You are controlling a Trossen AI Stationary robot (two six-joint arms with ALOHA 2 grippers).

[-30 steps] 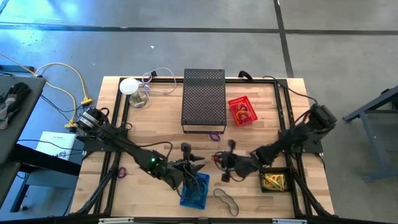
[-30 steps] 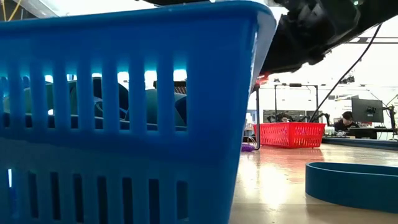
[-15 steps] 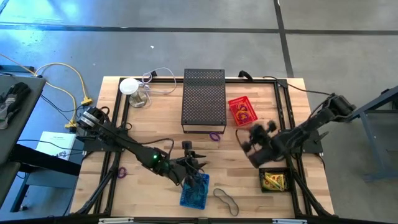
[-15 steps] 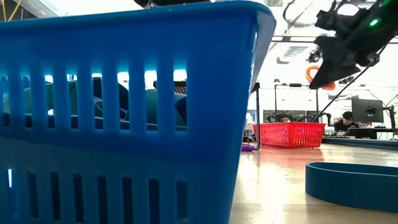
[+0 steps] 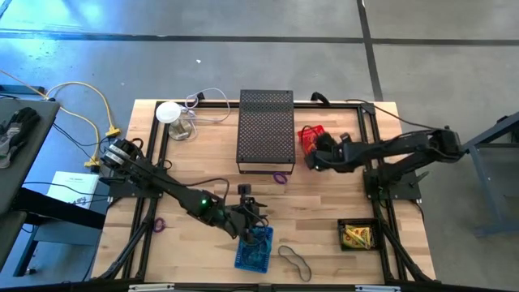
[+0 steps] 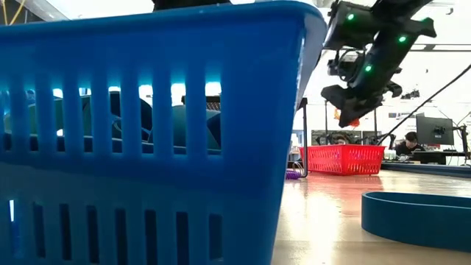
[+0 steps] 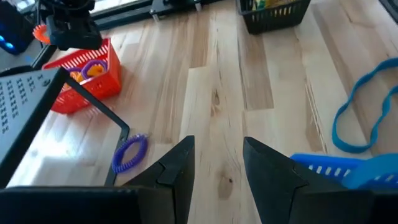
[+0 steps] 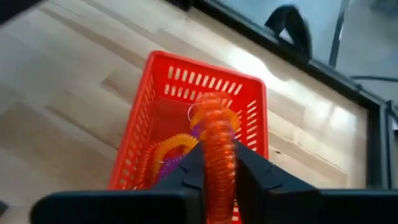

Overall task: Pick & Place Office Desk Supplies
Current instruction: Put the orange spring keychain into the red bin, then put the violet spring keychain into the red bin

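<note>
Blue basket [image 6: 147,132] cut off by low view, hiding most of table.

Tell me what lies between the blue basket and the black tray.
High view: a dark rubber-band loop on the wood between blue basket and black tray.

The right gripper [image 5: 311,156] hangs near the table's back edge, pinched tight. The left gripper [image 5: 253,217] waits near the front edge, fingers apart.

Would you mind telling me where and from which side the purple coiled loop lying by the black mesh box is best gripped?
Grip the purple coiled loop from above, one finger inside the ring and one outside, on its arc farthest from the black mesh box. It lies flat on the table, close against the box's foot, so that outer arc looks clearest.
</note>
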